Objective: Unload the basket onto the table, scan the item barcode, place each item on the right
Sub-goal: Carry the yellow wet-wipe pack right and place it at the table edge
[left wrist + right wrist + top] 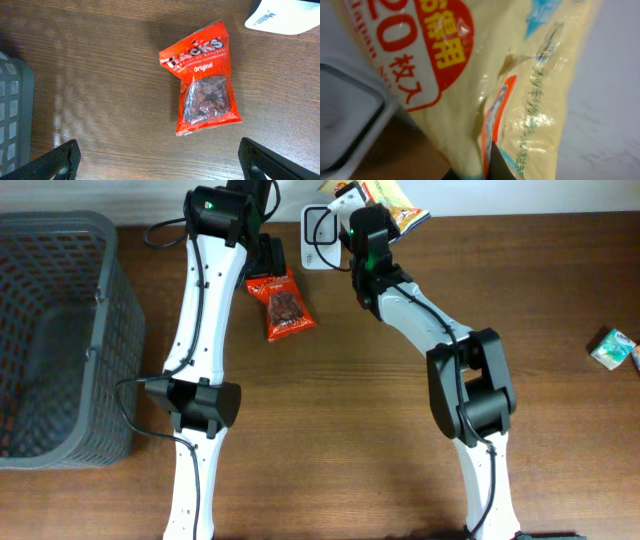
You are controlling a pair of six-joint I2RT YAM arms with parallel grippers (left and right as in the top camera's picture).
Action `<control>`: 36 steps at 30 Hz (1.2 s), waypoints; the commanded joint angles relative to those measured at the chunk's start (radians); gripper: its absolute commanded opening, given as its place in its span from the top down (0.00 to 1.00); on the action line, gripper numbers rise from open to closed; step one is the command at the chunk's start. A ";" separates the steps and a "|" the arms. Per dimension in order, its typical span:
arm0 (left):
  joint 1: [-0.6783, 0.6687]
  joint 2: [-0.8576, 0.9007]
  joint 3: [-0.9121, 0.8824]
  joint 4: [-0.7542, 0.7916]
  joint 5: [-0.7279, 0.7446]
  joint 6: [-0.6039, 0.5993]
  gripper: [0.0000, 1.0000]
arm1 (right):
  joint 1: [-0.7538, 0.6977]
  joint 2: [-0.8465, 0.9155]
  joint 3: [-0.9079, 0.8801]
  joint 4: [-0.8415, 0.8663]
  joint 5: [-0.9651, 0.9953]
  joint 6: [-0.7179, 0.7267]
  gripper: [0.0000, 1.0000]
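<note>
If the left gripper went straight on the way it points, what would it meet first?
The left gripper would probably meet the red plastic Hacks candy bag on the brown wooden table first; depth is unclear.

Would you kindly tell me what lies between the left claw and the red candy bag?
Just bare table between left claw and red candy bag, per the left wrist view.

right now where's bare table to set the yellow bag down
Bare wood lies between the right arm and the small box at the right edge. Another patch sits between it and the left arm, below the red bag. The top middle is crowded: scanner, red bag and yellow bag bunch there.
</note>
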 commanded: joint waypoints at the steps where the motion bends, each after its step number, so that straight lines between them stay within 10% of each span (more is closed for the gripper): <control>1: -0.005 -0.015 0.006 -0.001 -0.007 -0.003 0.01 | -0.001 -0.024 0.011 -0.140 -0.302 0.016 0.96; 27: -0.005 -0.015 0.006 -0.001 -0.007 -0.003 0.01 | -0.014 -0.081 0.018 -0.117 -0.006 0.275 0.96; 36: -0.005 -0.015 0.006 -0.001 -0.007 -0.003 0.01 | -0.490 -0.259 0.017 -0.743 -0.002 0.774 0.96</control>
